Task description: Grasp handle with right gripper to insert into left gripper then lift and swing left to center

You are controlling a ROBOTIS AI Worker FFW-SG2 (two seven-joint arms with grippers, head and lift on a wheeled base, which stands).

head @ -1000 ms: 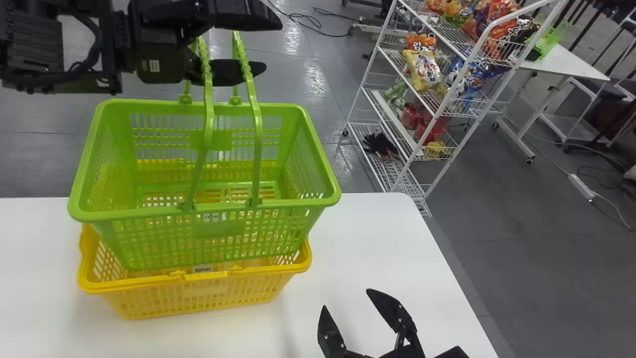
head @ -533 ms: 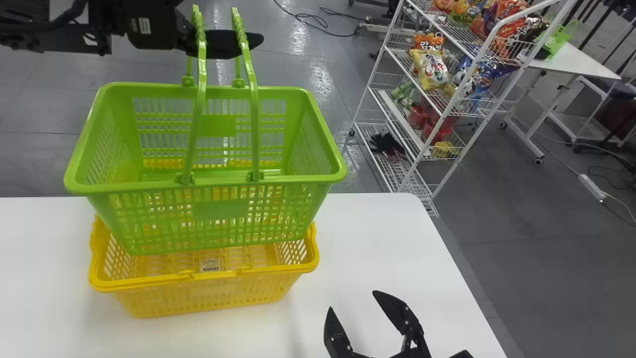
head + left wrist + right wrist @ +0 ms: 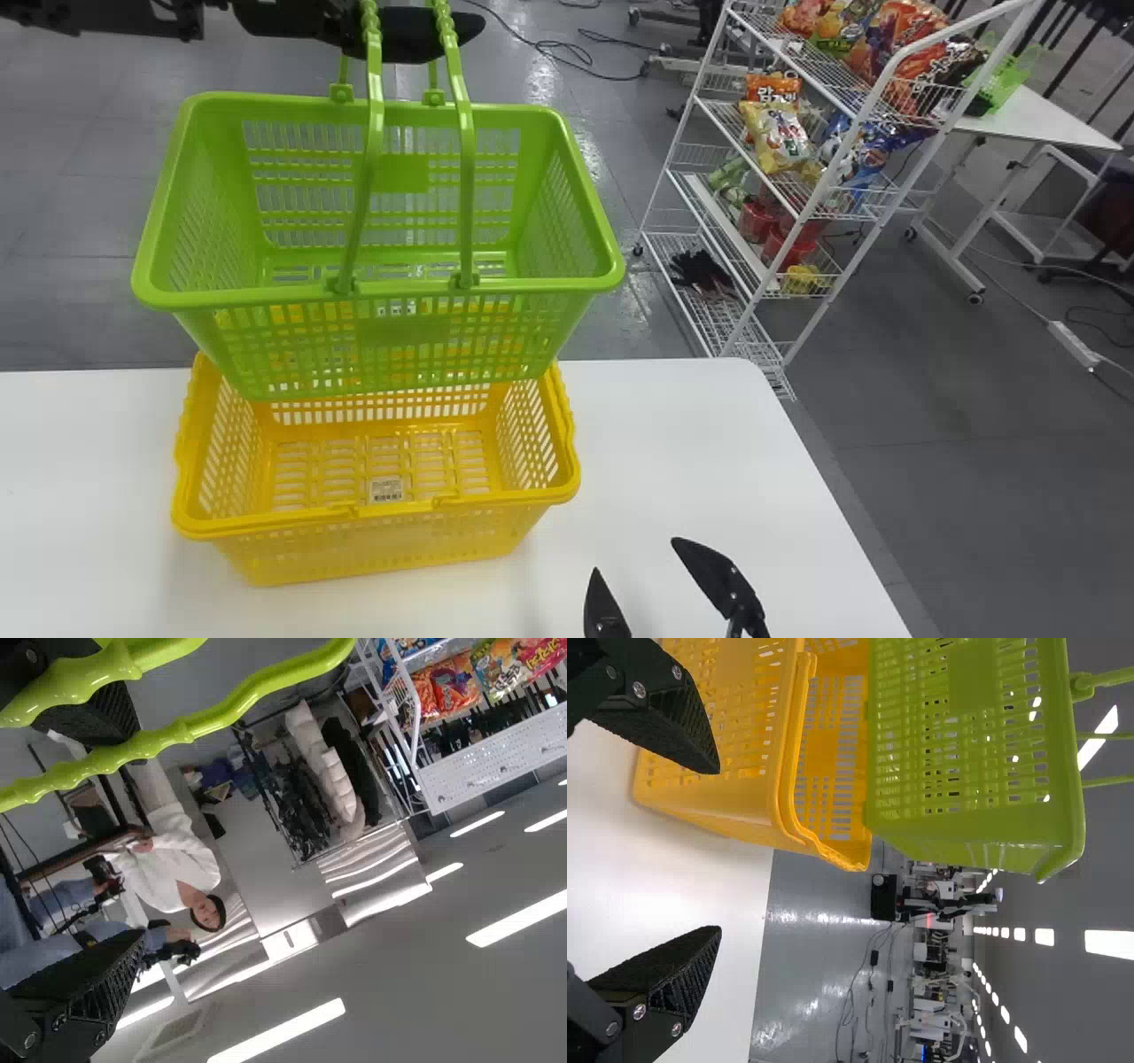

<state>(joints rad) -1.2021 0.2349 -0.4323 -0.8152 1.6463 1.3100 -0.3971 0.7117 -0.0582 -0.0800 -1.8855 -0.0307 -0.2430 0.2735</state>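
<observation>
The light-green plastic basket (image 3: 403, 337) hangs upright above the yellow plastic basket (image 3: 372, 549), a little toward its far side; whether the two touch, I cannot tell. Its two ribbed green handles (image 3: 466, 177) stand raised, close together, and run up to the black left end effector (image 3: 412, 40), high above the yellow basket's far side. There the handles lie over one finger, and the two fingers are spread wide rather than pinching them. The yellow basket sits upright, its opening upward, with a small white label (image 3: 386, 489) in its bottom. Under it is the white bench (image 3: 691, 443). The black right end effector (image 3: 637, 556) is to the right of the yellow basket, toward the robot, apart from it, fingers spread with nothing between them. Beyond the yellow basket, to its right, a white wire rack (image 3: 726, 221) holds snack bags (image 3: 780, 137); farther out is a white side table (image 3: 1045, 124).
</observation>
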